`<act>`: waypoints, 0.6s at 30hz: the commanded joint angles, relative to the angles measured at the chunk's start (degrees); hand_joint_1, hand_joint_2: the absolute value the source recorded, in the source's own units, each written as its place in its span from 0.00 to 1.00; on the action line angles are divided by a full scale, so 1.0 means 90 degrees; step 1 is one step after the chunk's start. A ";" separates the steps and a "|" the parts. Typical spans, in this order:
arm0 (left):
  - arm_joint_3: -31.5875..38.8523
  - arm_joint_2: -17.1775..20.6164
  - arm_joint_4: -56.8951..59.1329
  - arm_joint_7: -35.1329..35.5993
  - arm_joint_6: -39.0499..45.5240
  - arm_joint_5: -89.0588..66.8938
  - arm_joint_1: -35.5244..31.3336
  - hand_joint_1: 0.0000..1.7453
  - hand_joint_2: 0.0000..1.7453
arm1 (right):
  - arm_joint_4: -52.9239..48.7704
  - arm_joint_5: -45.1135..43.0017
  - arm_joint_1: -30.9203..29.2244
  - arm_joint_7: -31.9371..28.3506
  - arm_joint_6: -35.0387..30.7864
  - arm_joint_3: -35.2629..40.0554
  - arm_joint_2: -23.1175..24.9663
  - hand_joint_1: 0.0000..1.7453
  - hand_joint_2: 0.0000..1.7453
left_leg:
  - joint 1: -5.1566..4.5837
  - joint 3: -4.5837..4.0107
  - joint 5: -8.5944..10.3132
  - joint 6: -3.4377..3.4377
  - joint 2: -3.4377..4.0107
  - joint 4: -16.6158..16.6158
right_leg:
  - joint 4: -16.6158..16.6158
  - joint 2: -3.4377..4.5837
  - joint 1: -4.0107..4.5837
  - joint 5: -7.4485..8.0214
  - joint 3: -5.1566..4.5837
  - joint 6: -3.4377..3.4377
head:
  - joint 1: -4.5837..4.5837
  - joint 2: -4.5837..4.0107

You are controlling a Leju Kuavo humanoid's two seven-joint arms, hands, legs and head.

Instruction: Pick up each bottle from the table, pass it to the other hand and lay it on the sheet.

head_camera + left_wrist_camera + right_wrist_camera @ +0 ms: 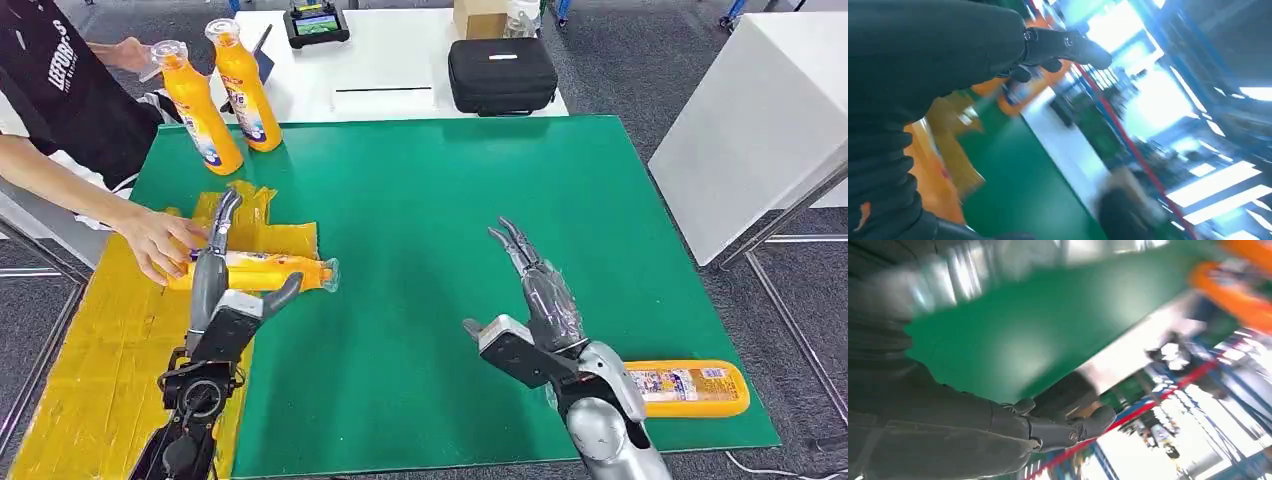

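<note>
Your left hand (pixel 222 290) is hovering spread over the glossy orange bottle (pixel 262 272) lying on the crinkled yellow sheet (pixel 110 350), lower left; your right hand (pixel 530 310) is splayed, holding nothing.

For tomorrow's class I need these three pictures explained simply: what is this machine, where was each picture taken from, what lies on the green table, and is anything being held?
This is a humanoid robot with one black arm and one silver arm. The large picture is its own view looking down; the two blurred ones come from cameras at its wrists. Its left hand hangs over a bottle lying on the yellow sheet, fingers spread, holding nothing. A person's hand rests on that lying bottle. The right hand is open above the green mat. Another bottle lies near the robot's right arm. Two upright bottles stand at the far left; the person's other hand is beside them.
</note>
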 commanded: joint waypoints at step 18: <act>0.0264 -0.0007 0.0358 0.0049 -0.0673 0.0633 -0.0155 0.00 1.00 | -0.1352 0.0755 0.2457 -0.0757 0.2220 -0.2423 -0.3064 0.00 1.00 | -0.0010 0.0043 -0.0018 -0.0003 -0.0072 -0.0006 | -0.0014 -0.0058 -0.0010 -0.0039 0.0068 0.0012 | 0.0000 0.0000</act>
